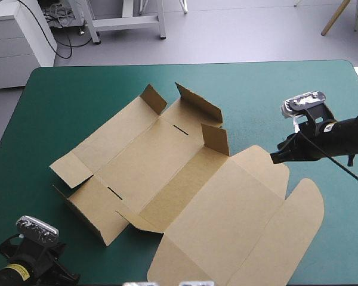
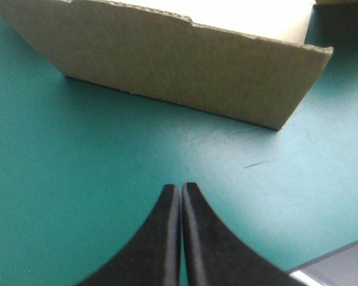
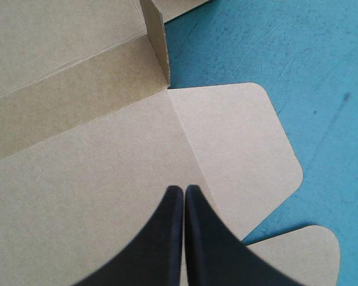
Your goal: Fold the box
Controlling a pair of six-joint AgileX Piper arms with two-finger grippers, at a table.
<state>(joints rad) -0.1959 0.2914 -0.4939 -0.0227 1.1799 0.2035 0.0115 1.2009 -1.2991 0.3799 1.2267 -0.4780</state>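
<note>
Free room: the teal-green cover lay bare along the far edge, down the left side and to the right of the box.
Free room: a bare strip separated the left gripper, fingers pressed together, from the box's raised near wall.
Obstacles: that wall, and three upright flaps at the box's far end.
No barrier: the lid lay flat, with the right gripper, fingers together, over it.

No readable text
Nothing legible on the box; the yellow sticker on my left arm is too small to read.
</note>
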